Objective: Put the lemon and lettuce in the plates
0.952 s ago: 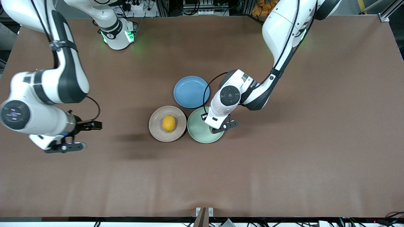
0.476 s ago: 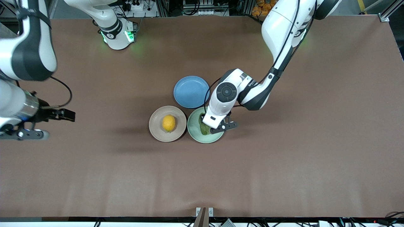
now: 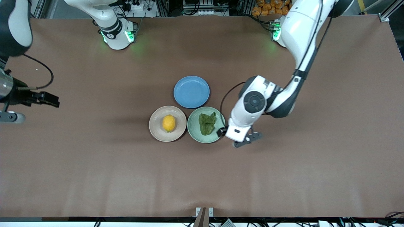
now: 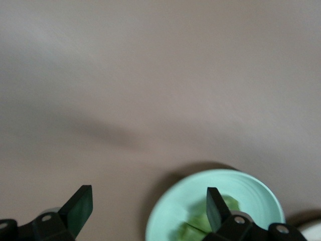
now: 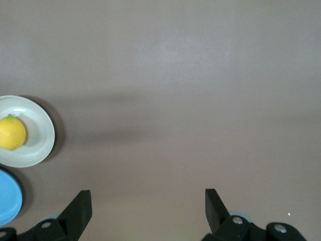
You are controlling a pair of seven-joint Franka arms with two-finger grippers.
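Observation:
The yellow lemon lies in the beige-pink plate. The dark green lettuce lies in the mint green plate, which touches the beige one. My left gripper is open and empty, over the bare table just beside the mint plate toward the left arm's end. In the left wrist view my left gripper shows the mint plate and the lettuce by one finger. My right gripper is open and empty at the right arm's end of the table; its wrist view shows the lemon.
An empty blue plate lies beside the two plates, farther from the front camera; its edge shows in the right wrist view. Brown table surface surrounds the plates.
My left gripper opened, left the lettuce in the mint plate and moved off it toward the left arm's end. My right arm drew back toward its end of the table.

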